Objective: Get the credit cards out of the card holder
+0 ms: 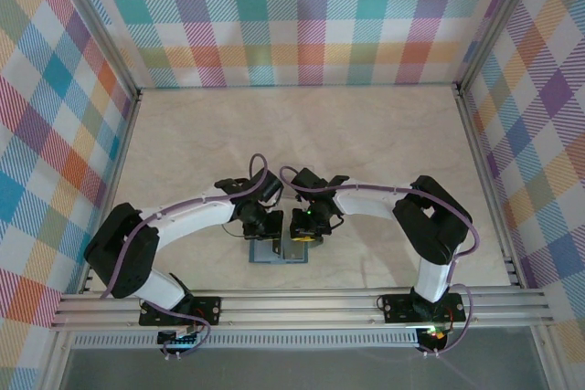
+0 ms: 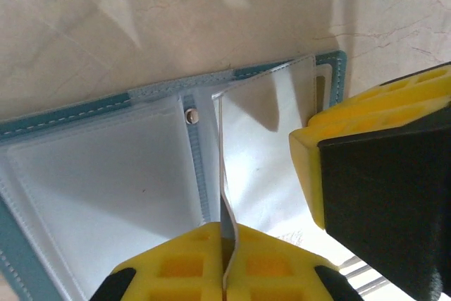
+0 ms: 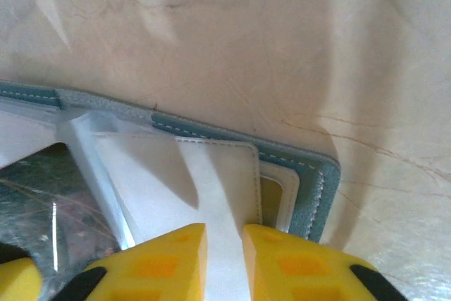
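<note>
Top external: arms (image 1: pixel 183 216) elbows-out, left hand (image 2: pixel 227 236) tight on card holder (image 2: pixel 70 113) sleeve (image 2: pixel 224 174), right hand (image 3: pixel 224 244) astride another, grip unclear.

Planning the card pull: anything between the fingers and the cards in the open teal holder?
Yes, the clear plastic sleeves. Left fingers pinch an upright sleeve leaf of the teal bifold card holder. Right fingers straddle a pale strip, sleeve or card unclear. A yellowish insert, possibly a card, sits behind plastic at the holder's end.
</note>
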You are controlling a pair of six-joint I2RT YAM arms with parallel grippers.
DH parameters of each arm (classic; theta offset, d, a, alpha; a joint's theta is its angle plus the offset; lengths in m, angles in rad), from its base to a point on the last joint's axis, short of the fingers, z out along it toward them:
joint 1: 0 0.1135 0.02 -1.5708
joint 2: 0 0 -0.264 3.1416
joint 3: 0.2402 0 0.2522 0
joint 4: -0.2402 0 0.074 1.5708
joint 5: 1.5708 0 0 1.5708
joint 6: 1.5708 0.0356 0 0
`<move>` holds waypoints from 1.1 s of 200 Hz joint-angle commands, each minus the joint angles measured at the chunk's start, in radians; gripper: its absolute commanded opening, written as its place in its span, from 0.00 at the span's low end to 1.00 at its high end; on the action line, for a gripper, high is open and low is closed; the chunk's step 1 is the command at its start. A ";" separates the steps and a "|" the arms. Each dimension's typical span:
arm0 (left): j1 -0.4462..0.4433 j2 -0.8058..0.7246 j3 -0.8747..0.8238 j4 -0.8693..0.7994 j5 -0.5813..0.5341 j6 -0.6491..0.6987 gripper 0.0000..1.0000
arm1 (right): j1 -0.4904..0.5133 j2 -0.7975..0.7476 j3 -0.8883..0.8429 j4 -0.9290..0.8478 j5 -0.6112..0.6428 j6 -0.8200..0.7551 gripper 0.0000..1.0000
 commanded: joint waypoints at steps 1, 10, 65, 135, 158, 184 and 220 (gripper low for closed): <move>-0.009 -0.040 0.037 -0.054 -0.018 0.054 0.07 | 0.007 -0.025 0.001 -0.095 0.039 -0.010 0.27; -0.009 -0.044 0.046 -0.065 -0.020 0.066 0.07 | 0.007 -0.040 0.003 -0.103 0.038 -0.010 0.29; -0.008 -0.059 0.109 -0.114 -0.003 0.207 0.05 | 0.007 -0.144 -0.011 -0.137 0.058 -0.003 0.37; -0.009 0.015 0.255 -0.251 0.004 0.703 0.03 | -0.045 -0.362 -0.082 -0.209 0.204 0.005 0.37; -0.009 0.065 0.338 -0.320 -0.010 0.855 0.03 | -0.079 -0.443 -0.115 -0.238 0.244 -0.007 0.37; -0.010 0.094 0.412 -0.378 -0.047 1.069 0.01 | -0.127 -0.521 -0.152 -0.267 0.251 -0.025 0.38; -0.008 0.158 0.537 -0.429 -0.183 1.272 0.00 | -0.180 -0.596 -0.189 -0.300 0.243 -0.053 0.38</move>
